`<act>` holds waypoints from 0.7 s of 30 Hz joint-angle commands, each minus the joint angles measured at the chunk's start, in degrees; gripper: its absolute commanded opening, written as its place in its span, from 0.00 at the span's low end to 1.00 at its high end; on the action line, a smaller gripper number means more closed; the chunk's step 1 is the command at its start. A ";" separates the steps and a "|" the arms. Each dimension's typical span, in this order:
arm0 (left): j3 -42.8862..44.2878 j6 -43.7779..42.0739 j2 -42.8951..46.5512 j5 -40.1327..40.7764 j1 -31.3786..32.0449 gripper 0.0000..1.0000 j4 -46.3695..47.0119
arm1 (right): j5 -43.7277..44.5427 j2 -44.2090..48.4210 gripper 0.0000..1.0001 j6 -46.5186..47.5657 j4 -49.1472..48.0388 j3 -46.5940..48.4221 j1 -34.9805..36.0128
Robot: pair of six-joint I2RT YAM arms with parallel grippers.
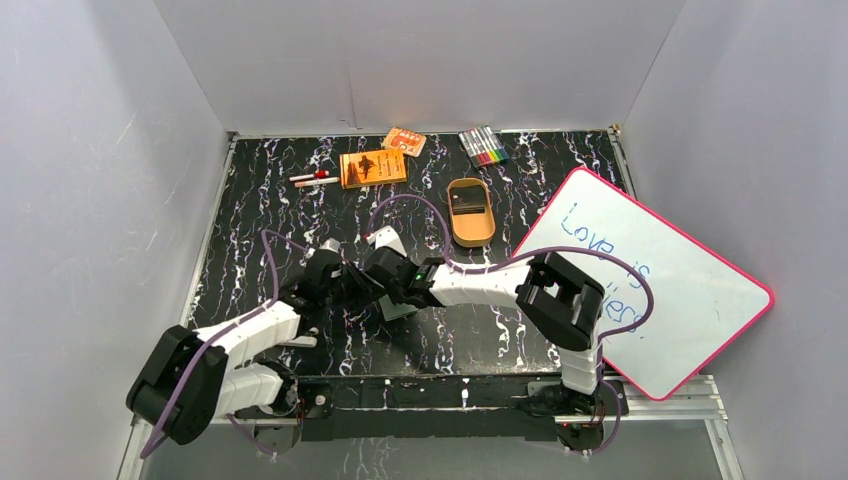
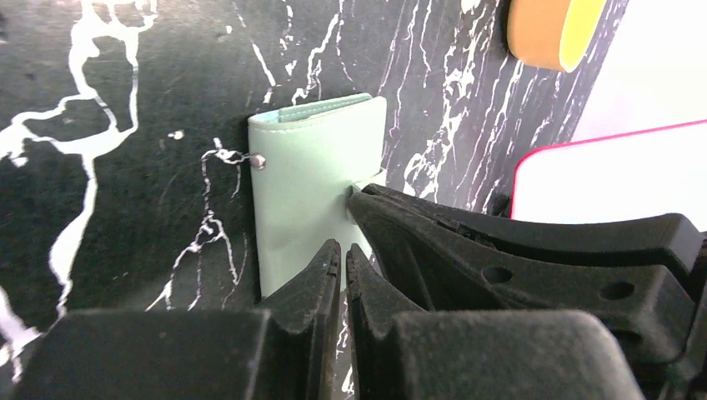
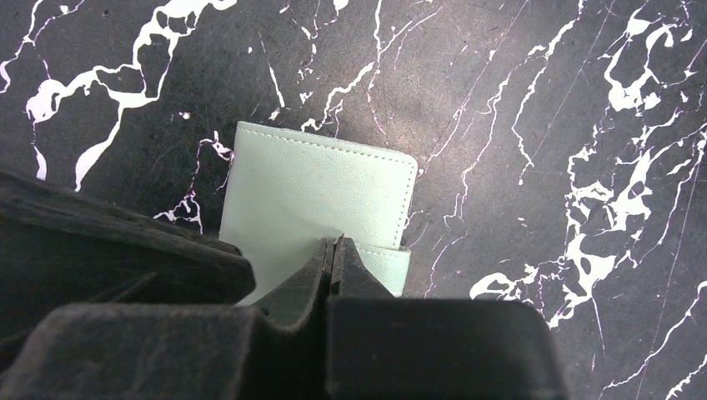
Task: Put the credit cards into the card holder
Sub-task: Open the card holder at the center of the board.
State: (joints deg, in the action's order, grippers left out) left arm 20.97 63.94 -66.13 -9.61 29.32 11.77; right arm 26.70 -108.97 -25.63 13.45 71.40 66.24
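Close to the middle of the near edge of the black, white-veined table (image 1: pixel 250 200), the card holder (image 3: pixel 317 187) lies flat and closed. Its snap tab wraps the edge beneath the right gripper (image 3: pixel 333 246), whose jaws are pressed together. The left gripper (image 2: pixel 342 254) is narrowed to a slit at the holder's short edge, with nothing seen between its jaws. At the right edge, a pink-rimmed whiteboard (image 1: pixel 680 300) reads "Love is". Pale walls (image 1: pixel 400 60) stand around the table.

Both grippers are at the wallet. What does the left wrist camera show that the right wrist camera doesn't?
Only left wrist: the snap stud on the card holder, the tin, the whiteboard. Both: the stitching along the holder's edge, and the folded holder on the marble table, with left gripper and right gripper shut at its near edge.
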 commanded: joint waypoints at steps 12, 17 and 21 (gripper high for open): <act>0.40 1.87 -13.92 -3.72 -0.32 0.00 8.79 | 1.13 3.20 0.00 -4.08 2.41 -2.81 -0.06; 0.69 0.99 -15.08 -0.31 -0.30 0.00 5.10 | 3.13 5.12 0.00 -5.78 3.61 -3.57 -0.14; 0.52 0.54 -15.27 1.81 -0.33 0.00 3.24 | 3.35 7.19 0.00 -7.35 4.51 -5.04 -1.02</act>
State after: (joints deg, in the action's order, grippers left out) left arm 21.87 66.13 -80.05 -14.02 29.32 21.98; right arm 28.25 -105.73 -30.28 14.28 67.85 66.00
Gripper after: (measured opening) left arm 0.007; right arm 0.030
